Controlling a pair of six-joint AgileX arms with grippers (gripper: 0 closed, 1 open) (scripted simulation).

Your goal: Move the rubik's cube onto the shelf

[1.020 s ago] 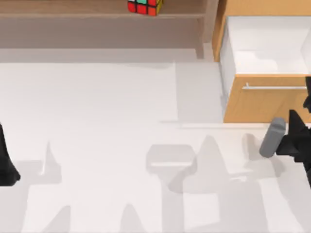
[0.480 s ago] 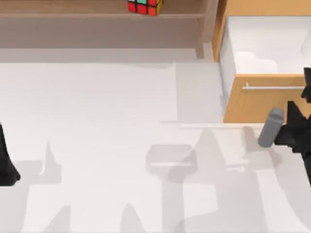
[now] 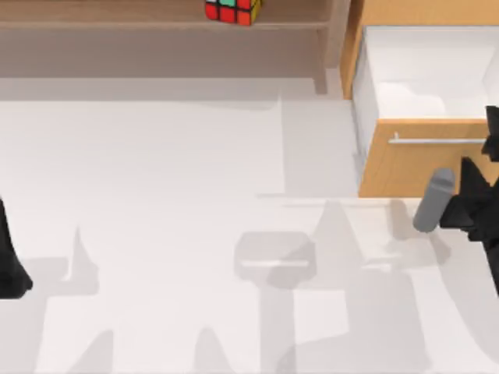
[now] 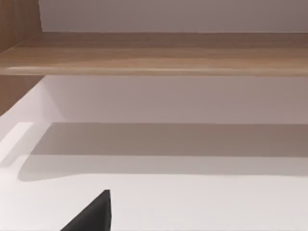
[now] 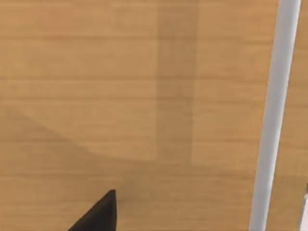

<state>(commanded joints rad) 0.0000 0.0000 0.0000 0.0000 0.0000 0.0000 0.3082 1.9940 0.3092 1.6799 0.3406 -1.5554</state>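
Note:
The rubik's cube (image 3: pixel 231 11) sits on the light tan shelf (image 3: pixel 117 15) at the back of the table, its red and green stickers facing up. The shelf board (image 4: pixel 159 53) also runs across the left wrist view, some way off. My left gripper (image 3: pixel 9 265) is parked at the table's left edge, far from the cube. At the right edge, my right gripper (image 3: pixel 472 206) hovers just in front of the orange-wood drawer front (image 3: pixel 405 167), away from the cube and holding nothing that I can see.
The drawer (image 3: pixel 437 70) at the back right is pulled open, white inside, with a silver bar handle (image 3: pixel 437 141). In the right wrist view the handle (image 5: pixel 272 120) and drawer front (image 5: pixel 120 96) are very close. The shelf's side post (image 3: pixel 331 47) stands beside the cabinet.
My right arm has drifted slightly toward the drawer front. The cube and the left arm have not moved.

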